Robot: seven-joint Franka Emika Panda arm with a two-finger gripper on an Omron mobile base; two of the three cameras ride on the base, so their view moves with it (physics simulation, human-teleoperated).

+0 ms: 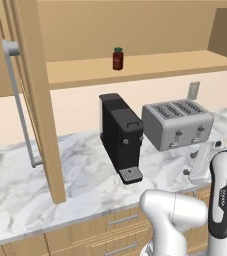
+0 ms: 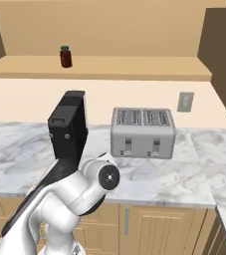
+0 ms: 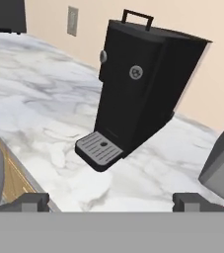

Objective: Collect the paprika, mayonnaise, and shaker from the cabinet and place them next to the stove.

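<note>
My end effector (image 3: 111, 201) is spread apart, empty; reaching for the paprika (image 1: 117, 58) up on the shelf, I might clip the coffee maker (image 1: 121, 137).

the paprika (image 1: 117, 58), a small dark red jar with a dark green cap, stands upright on the inner shelf of the light wood cabinet (image 1: 135, 67), whose door (image 1: 35, 100) hangs open.

No text can be read anywhere. The paprika (image 1: 117, 58) jar's label is too small to make out, and the coffee machine (image 3: 143, 84) bears only a plain round emblem.
</note>
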